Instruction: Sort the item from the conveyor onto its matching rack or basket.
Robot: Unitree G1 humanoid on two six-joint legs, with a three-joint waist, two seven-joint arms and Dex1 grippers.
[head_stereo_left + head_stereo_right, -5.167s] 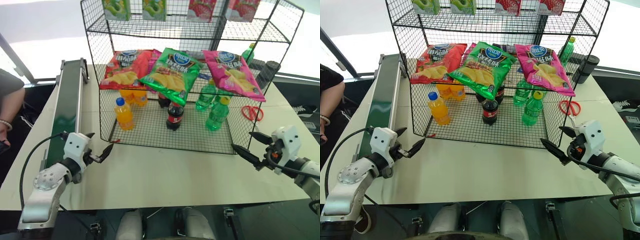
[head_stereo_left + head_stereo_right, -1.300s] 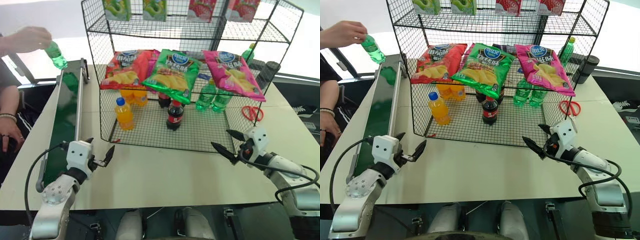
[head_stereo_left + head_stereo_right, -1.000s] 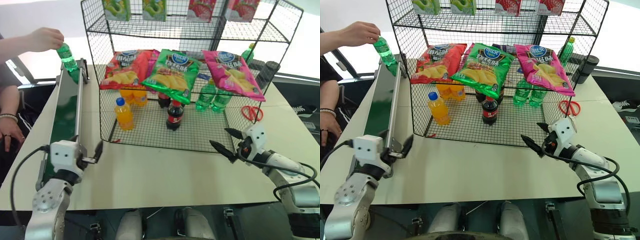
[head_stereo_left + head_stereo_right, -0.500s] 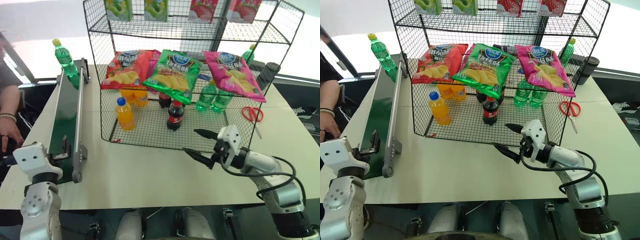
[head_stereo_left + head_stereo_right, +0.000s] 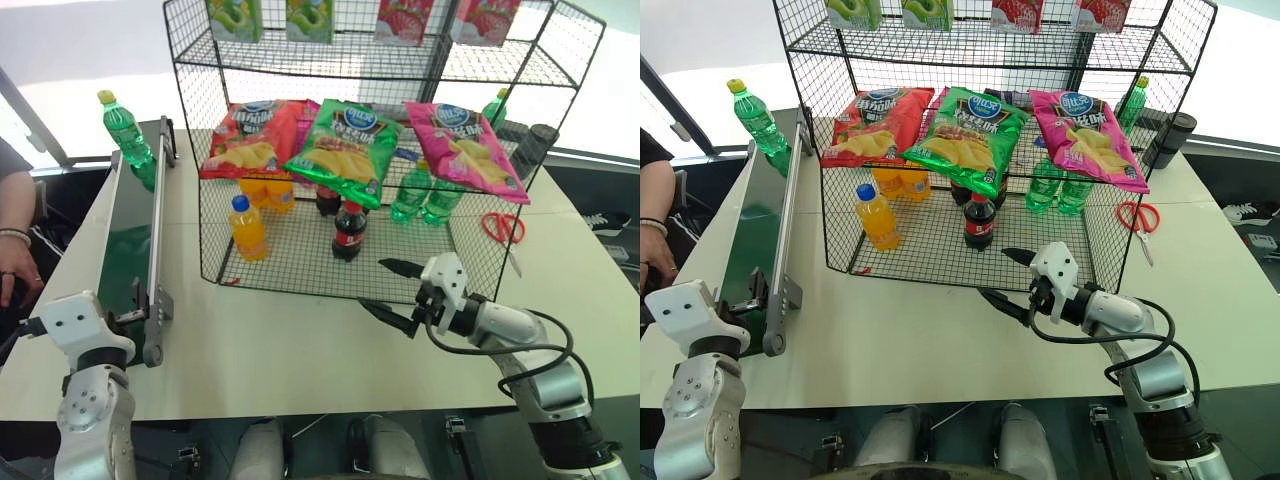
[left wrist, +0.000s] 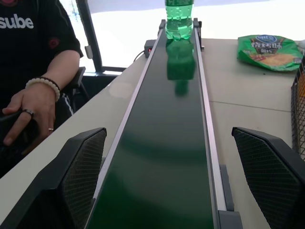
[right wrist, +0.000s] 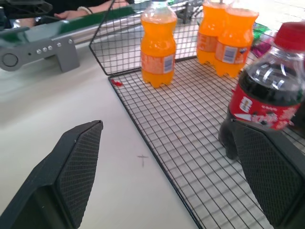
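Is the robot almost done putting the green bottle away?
Not yet. The green bottle stands upright at the far end of the conveyor, so it has only just arrived. Both claws are open and empty: the left claw waits at the near end of the belt, the right claw sits by the rack. Grabbing and shelving are still left.

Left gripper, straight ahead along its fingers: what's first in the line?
Likely the green bottle standing at the conveyor's far end. The open left gripper looks along the belt, which is bare up to the bottle.
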